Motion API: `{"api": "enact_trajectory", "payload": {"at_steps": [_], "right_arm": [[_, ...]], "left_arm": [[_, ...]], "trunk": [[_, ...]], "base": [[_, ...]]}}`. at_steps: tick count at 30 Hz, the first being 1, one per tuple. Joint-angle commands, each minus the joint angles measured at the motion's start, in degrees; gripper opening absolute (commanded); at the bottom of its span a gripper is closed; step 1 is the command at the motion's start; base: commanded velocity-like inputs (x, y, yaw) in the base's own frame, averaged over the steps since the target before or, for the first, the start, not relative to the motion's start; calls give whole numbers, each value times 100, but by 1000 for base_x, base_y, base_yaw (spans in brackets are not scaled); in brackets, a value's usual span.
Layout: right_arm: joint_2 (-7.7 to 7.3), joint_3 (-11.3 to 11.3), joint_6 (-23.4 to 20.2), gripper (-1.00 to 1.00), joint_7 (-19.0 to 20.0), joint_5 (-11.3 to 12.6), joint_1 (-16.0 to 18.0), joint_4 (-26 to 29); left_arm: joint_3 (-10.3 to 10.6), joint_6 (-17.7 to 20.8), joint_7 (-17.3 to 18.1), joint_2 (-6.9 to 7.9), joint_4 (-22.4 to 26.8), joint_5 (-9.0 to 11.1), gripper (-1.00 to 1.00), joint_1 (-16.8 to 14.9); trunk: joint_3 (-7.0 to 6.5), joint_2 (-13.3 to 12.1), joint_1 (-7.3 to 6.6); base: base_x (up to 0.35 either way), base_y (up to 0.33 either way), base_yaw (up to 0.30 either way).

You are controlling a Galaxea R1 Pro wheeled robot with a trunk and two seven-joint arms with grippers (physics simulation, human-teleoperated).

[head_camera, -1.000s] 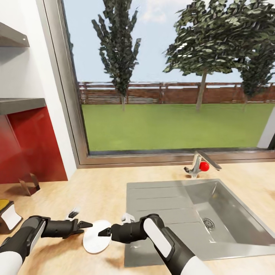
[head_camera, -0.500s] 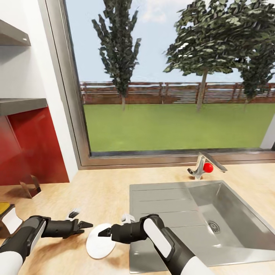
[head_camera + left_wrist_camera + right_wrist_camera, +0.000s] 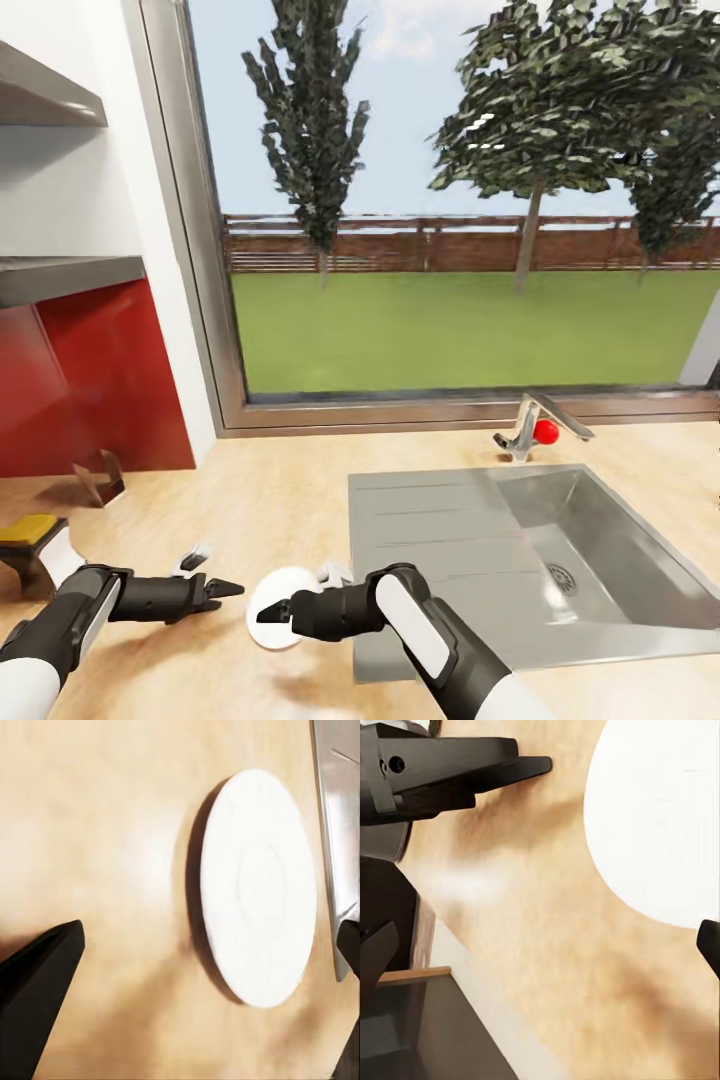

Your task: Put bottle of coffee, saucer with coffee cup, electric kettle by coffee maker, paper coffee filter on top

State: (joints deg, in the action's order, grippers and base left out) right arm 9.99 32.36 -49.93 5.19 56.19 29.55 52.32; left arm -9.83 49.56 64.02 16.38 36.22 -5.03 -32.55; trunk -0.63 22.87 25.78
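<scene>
The white saucer [image 3: 292, 590] lies flat on the light-wood countertop [image 3: 280, 490], just left of the sink. My right gripper [image 3: 266, 610] hovers over its near-left edge, open and holding nothing. My left gripper [image 3: 228, 588] is open a little further left, its tips pointing at the saucer without touching it. In the left wrist view the saucer [image 3: 259, 885] lies on bare wood between the spread fingers [image 3: 37, 997]. The right wrist view has the saucer [image 3: 660, 817] ahead of the gripper, with the left gripper [image 3: 521, 765] beside it. The bottle of coffee [image 3: 30, 528], yellow-capped and white-labelled, stands at the far left.
The inset steel sink [image 3: 560, 530] with its draining board fills the right half of the counter, its faucet [image 3: 535, 425] with a red knob behind. A big window runs along the back. Grey wall shelves [image 3: 70, 275] and a red backsplash [image 3: 100, 380] are at left, with a small metal piece [image 3: 100, 480] below.
The whole picture has shifted right, so the camera has moved. Both arms hold the same pose. The saucer now sits further right under the right gripper, and more of the bottle shows.
</scene>
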Motion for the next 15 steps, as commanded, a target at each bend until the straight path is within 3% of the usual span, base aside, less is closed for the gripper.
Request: {"api": "enact_trajectory", "payload": {"at_steps": [1, 10, 15], "right_arm": [[1, -2, -8, 100, 51, -56, 1, -3], [1, -8, 533, 100, 160, -56, -2, -345], [1, -9, 842, 100, 833, -60, -2, -666]], "left_arm": [[-19, 26, 38, -3, -1, -121, 100, 2], [-19, 22, 41, -3, -1, -115, 100, 0], [-23, 23, 41, -3, -1, -111, 100, 2]], "trunk": [[4, 5, 0], [4, 5, 0], [4, 5, 0]], "base": [[-258, 197, 0], [-116, 96, 0], [-10, 8, 0]]}}
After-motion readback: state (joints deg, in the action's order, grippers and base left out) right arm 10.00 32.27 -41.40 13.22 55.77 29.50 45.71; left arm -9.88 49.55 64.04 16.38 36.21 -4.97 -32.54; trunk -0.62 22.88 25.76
